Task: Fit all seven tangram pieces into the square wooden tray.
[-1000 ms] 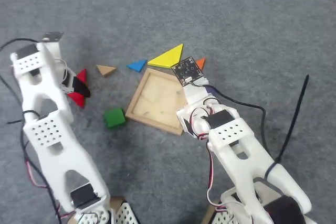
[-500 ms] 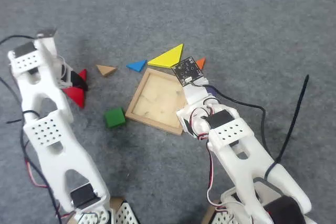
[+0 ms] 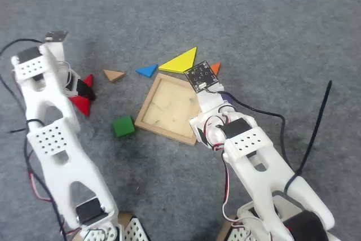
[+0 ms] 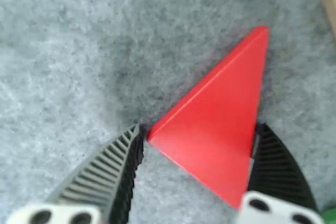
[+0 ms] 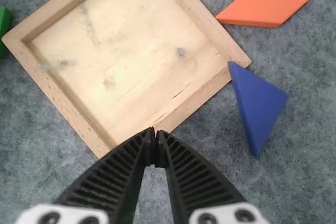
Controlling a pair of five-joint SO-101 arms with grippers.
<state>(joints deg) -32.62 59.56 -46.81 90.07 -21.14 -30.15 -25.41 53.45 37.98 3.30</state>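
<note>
The square wooden tray [image 3: 169, 105] lies turned like a diamond in the middle of the grey felt tabletop [image 3: 271, 49]. Every piece in view lies outside it.

The left pincer [image 3: 84, 90] is well off to the tray's left and is open around the red triangle [image 3: 81, 104]. In the left wrist view the red triangle [image 4: 215, 135] sits between the two fingers, one corner against the grey finger [image 4: 113, 174] and its opposite edge against the black one [image 4: 275, 163].

The right pincer [image 5: 155, 140] hangs over the tray's near rim with its fingers pressed together and nothing between them. In the high view that arm's wrist covers the tray's right corner.

Beyond the tray's far corner lies the large yellow triangle [image 3: 180, 61]. The small light blue triangle [image 3: 147, 70] is just to its left, and the tan triangle [image 3: 114, 75] lies farther left. The orange parallelogram [image 3: 215, 68] is near the tray's right side, and the right wrist view shows its tip touching the rim. The dark blue triangle [image 5: 257, 103] lies just beside the tray's [image 5: 121, 61] corner there. The green square [image 3: 122, 126] sits near the tray's left corner.
</note>
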